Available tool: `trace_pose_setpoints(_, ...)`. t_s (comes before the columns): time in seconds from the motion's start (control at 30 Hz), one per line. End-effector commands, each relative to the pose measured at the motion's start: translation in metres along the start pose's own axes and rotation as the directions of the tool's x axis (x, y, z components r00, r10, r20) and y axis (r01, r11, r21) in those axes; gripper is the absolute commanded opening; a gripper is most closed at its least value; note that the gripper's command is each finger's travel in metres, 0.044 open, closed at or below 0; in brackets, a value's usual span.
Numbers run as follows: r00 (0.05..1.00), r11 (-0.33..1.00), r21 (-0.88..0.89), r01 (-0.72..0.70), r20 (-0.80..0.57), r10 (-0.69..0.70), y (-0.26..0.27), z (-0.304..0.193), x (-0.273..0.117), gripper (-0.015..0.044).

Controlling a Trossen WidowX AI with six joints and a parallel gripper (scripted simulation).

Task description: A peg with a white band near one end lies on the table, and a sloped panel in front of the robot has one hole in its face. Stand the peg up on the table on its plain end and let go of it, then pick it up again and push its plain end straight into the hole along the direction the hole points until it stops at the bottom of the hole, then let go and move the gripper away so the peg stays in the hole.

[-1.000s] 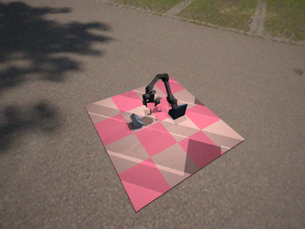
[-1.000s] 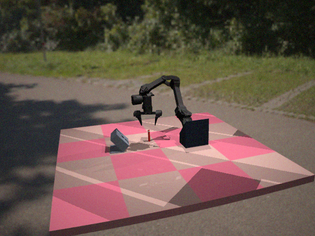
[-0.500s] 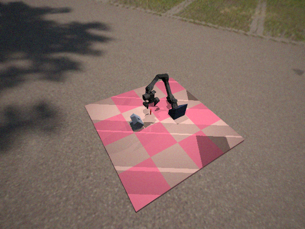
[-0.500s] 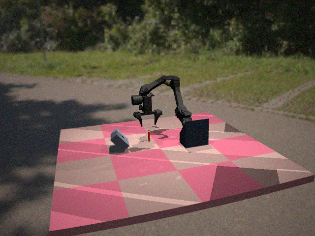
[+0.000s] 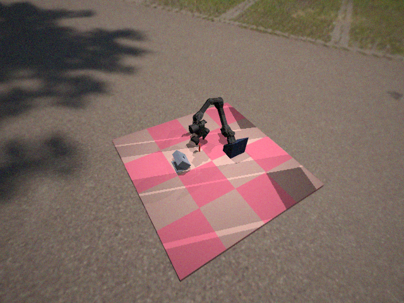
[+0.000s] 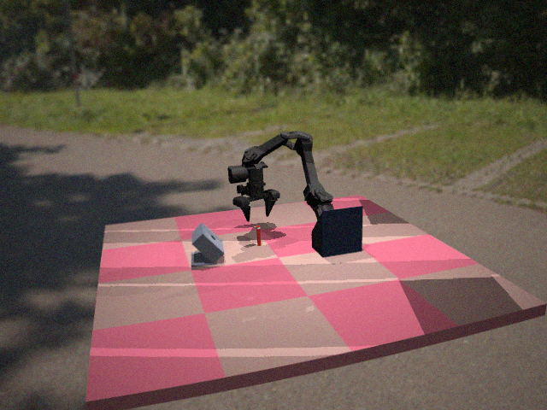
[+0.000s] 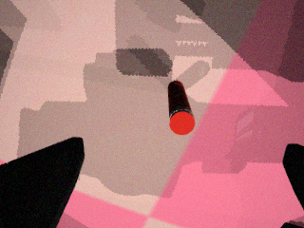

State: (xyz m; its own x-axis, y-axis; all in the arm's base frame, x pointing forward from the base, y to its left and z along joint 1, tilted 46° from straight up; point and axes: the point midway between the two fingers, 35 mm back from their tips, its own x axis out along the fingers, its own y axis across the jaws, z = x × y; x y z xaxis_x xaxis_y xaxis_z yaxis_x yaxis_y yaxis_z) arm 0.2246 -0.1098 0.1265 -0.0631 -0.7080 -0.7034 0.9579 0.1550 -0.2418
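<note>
The red peg (image 5: 199, 148) (image 6: 258, 236) (image 7: 180, 102) has been stood upright and released beneath the wide-open, empty gripper (image 5: 202, 139) (image 6: 257, 218) (image 7: 185, 151); regrasp and insertion remain.

Arm Arched, Gripper Spread and Pointed Down

The black arm (image 5: 223, 117) (image 6: 308, 169) is bent in a high arch, its lower link leaned back from the base and its elbow raised to the top. From there the forearm (image 5: 204, 106) (image 6: 270, 148) is sloped down to the wrist. The gripper (image 5: 202, 138) (image 6: 258, 217) (image 7: 185, 151) is pointed downward beneath it. Its two dark, tapered fingers (image 6: 269, 207) are held wide apart, and nothing is gripped between them.
</note>
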Motion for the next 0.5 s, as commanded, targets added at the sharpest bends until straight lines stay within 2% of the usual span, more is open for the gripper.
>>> trace_pose_setpoints(0.0, 1.000, 0.995, -0.099, 0.002, 0.003, -0.001, -0.0005, -0.0002, 0.0012, 0.0440)
trace_pose_setpoints(0.47, 1.000, 0.905, -0.425, 0.003, 0.004, -0.001, -0.0005, -0.0001, 0.0033, 0.0440)
